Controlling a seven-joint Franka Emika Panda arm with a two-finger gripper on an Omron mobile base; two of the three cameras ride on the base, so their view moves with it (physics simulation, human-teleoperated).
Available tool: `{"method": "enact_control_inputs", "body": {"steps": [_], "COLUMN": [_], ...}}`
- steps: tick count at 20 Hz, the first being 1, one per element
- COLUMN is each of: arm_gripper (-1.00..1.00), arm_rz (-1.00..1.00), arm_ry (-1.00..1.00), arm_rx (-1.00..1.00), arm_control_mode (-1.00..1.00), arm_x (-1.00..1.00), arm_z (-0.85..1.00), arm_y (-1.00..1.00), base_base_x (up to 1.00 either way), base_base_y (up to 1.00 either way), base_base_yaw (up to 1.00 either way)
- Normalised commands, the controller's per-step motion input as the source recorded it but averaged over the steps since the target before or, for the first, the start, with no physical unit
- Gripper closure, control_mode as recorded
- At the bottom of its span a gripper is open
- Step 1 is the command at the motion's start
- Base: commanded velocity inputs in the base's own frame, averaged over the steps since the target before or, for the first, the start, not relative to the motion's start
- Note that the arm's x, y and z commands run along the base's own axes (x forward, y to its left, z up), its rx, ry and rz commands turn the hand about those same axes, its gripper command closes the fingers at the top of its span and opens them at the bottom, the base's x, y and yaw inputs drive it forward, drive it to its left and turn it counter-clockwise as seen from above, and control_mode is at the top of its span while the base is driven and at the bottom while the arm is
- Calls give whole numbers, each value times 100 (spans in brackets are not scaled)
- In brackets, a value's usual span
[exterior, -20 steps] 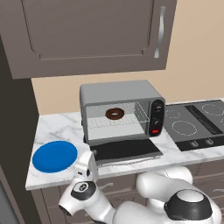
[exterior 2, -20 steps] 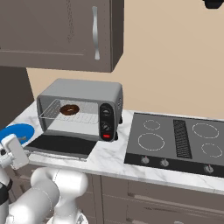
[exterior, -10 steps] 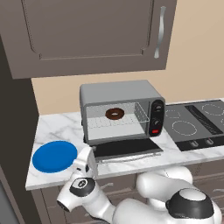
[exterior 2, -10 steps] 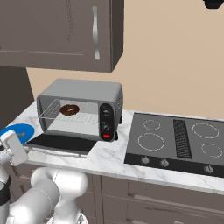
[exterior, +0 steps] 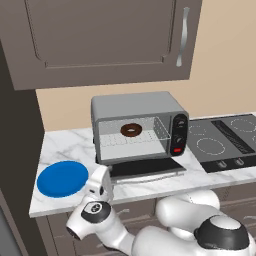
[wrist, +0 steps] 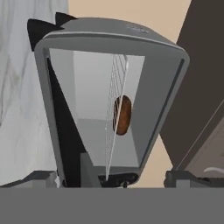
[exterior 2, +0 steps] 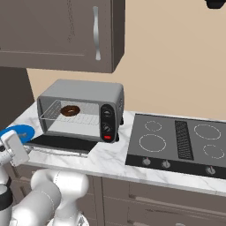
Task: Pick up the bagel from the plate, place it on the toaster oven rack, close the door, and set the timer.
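Note:
The bagel (exterior: 131,130) lies on the toaster oven rack (exterior: 112,140) inside the pale cavity, also seen from the right as the bagel (exterior 2: 69,110). Open but tilted slightly up off the counter is the door (exterior: 145,168), its handle bar at the front. The blue plate (exterior: 62,178) sits bare at the counter's left end. My gripper (exterior: 102,175) hovers at the counter's front edge between plate and door, open and holding nothing. In the rolled hand view the gripper (wrist: 113,178) faces the cavity, where the rack (wrist: 113,131) stands on end with the bagel (wrist: 123,115) against it.
A black cooktop (exterior: 225,142) fills the counter to the oven's right. The oven's two knobs (exterior: 179,131) and a red button sit on its right panel. Dark wall cabinets (exterior: 100,40) hang above. A tall dark unit bounds the counter's left end.
My hand has risen slightly and moved a little closer to the counter's front edge. The jaws stay open. The door has tilted up slightly; bagel and plate have not moved.

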Motion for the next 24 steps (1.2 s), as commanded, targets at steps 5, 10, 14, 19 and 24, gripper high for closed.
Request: {"method": "enact_control_inputs", "body": {"steps": [5, 10, 14, 19, 24], "arm_gripper": [-100, -100, -100, -100, -100], "arm_rz": [-3, -3, -4, -5, -6], "arm_ry": [0, 0, 0, 0, 0], "arm_rx": [0, 0, 0, 0, -1], "arm_control_mode": [-100, -100, -100, -100, -100], "arm_x": [4, 2, 7, 12, 16], "arm_z": [28, 39, 31, 23, 28], "arm_y": [-42, -41, -41, -38, -42], "base_base_x": [0, 0, 0, 0, 0], "base_base_y": [0, 0, 0, 0, 0], "base_base_yaw": [0, 0, 0, 0, 0]}}
